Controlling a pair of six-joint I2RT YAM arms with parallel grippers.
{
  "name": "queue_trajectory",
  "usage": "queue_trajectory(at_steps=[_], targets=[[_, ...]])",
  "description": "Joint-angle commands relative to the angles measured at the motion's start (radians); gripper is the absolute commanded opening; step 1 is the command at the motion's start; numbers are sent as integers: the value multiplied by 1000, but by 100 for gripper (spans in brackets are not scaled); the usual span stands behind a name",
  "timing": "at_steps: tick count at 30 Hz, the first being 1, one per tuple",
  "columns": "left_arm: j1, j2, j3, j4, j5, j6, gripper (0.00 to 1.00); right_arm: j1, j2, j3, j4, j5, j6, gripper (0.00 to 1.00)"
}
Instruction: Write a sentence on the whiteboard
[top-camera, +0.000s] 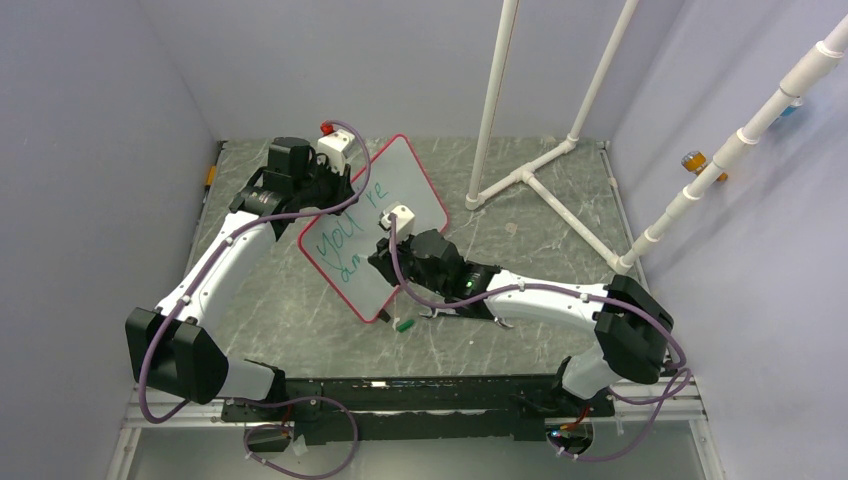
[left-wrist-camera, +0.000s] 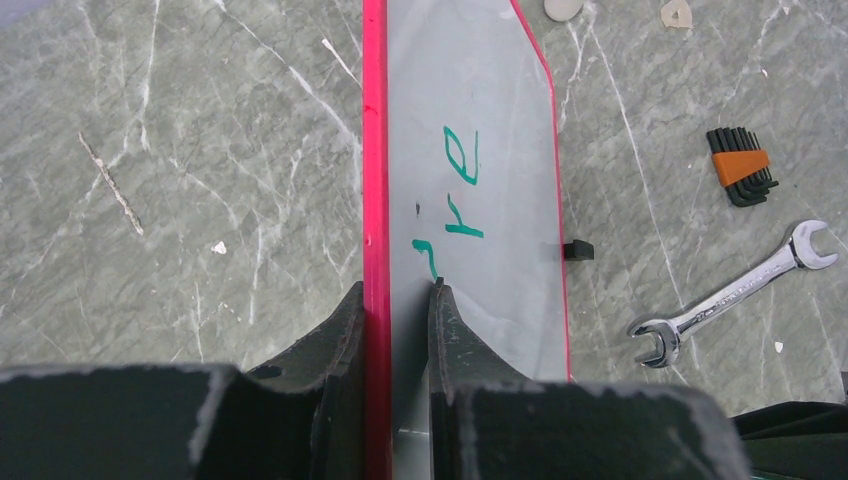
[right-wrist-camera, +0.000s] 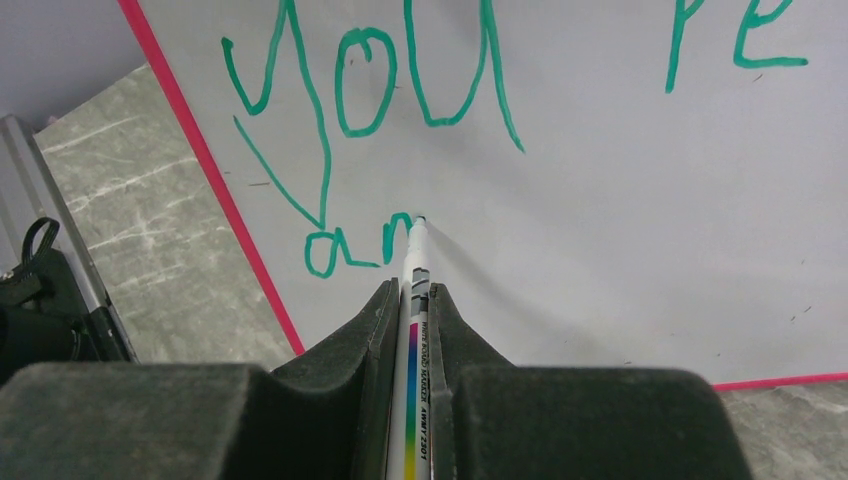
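Whiteboard (right-wrist-camera: 600, 200) sits diagonally on the counter (top-camera: 540, 250), left of centre, between the two arms. It is tipped up at the held edge.

The sentence (right-wrist-camera: 370, 80) so far: "you're" on line one, then "a" plus one arch on line two. Judging by that, the next letter is mid-stroke.

Marker (right-wrist-camera: 414, 270) has its tip on the board at the end of that arch. Right pincer (right-wrist-camera: 411, 288) is nearly closed and clamped on the marker barrel, which runs straight between the jaws.

Left pincer (left-wrist-camera: 398, 290) is also narrow, pinching the board's red frame, one finger on each face.

Doing this step well:
- Light, even tip pressure. Too hard and the board slides or pivots on the one clamp point.
- Don't loosen the left grip mid-letter.
- Match letter height to the "a" and run line two parallel to "you".
- Line two starts close to the frame and near edge, so watch the room below.
- Lift cleanly between letters, no drag marks.

A small green piece (top-camera: 404, 324), probably the cap, lies just off the near corner. Wrench (left-wrist-camera: 735, 295) and hex keys (left-wrist-camera: 742, 168) are well clear.
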Motion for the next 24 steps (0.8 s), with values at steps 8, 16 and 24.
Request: queue_trajectory(at_steps=[8,16,24], targets=[[12,8,-27,-113,-227,198,0,-11,26,48,44,54,-19,0],[13,9,-25,-114,-224,198,0,-32,15,21,31,77,-9,0],[12,12,-22,-117,-220,197,0,-34,13,-38,36,44,30,0]])
